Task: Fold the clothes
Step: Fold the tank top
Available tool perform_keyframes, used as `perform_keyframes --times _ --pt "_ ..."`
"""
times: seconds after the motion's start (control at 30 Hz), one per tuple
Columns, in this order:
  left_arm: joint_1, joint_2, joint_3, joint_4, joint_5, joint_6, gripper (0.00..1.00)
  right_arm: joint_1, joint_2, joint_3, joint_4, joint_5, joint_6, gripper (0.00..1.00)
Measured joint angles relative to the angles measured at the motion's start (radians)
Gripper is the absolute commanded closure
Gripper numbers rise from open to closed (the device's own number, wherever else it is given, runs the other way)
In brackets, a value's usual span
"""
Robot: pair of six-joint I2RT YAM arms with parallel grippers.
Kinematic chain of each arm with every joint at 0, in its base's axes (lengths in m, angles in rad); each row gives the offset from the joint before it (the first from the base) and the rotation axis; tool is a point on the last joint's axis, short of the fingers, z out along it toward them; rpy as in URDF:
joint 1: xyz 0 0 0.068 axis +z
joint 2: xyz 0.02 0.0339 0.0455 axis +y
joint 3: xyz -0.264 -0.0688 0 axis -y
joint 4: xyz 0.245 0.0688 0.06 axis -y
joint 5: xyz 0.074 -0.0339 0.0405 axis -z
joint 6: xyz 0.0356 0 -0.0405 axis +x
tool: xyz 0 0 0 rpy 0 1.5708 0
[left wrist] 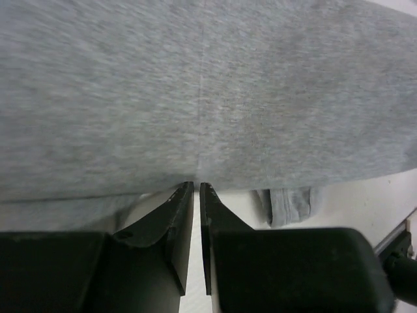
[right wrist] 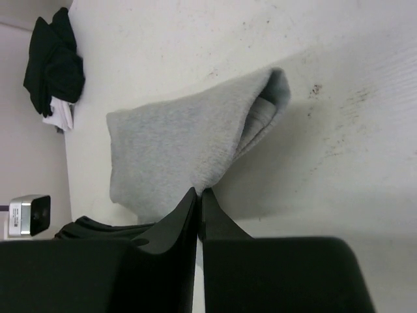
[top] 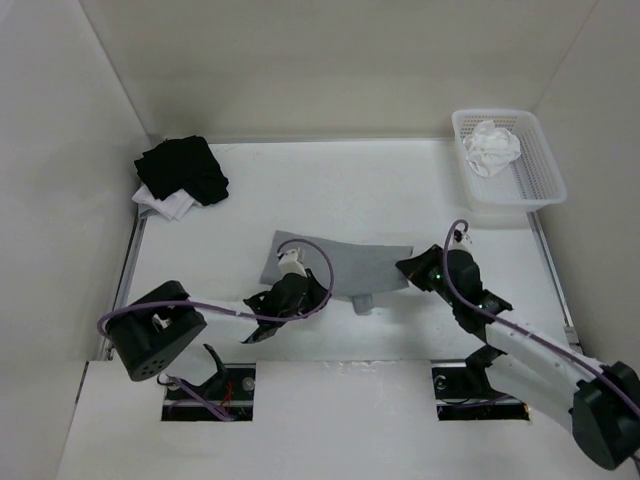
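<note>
grey tank top (top: 345,262) on the desk (top: 300,195); left gripper (left wrist: 197,186) grasping its 6 o'clock edge, right gripper (right wrist: 199,191) its 3 o'clock corner.

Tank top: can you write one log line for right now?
phase: two-arm grasp | left gripper: shut on tank top | right gripper: shut on tank top

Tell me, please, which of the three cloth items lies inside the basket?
The white cloth bundle, in the white basket at the far right corner. The grey tank top lies mid-table; the black-and-white pile sits on the tabletop, far left.
</note>
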Motion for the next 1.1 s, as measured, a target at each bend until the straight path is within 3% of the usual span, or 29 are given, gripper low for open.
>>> perform_keyframes --times 0.17,0.3,0.63,0.93,1.07,1.1 --pt "-0.03 -0.195 -0.033 -0.019 -0.039 -0.005 0.92 0.027 -0.102 0.103 -0.23 0.048 -0.053 0.99" --pt "-0.01 -0.447 -0.065 -0.059 -0.058 -0.01 0.9 0.133 -0.036 0.245 -0.351 0.093 -0.084 0.98" --pt "0.169 -0.834 -0.152 -0.301 -0.037 -0.019 0.89 0.307 0.498 0.726 -0.455 0.133 -0.122 1.0" --pt "0.335 -0.959 -0.173 -0.438 0.069 -0.022 0.89 0.358 0.965 1.196 -0.546 0.127 -0.137 0.99" --pt "0.408 -0.988 -0.175 -0.467 0.118 -0.022 0.88 0.388 1.118 1.299 -0.553 0.108 -0.127 0.96" --pt "0.426 -0.991 -0.176 -0.469 0.128 -0.022 0.87 0.396 1.144 1.306 -0.554 0.103 -0.121 0.92"
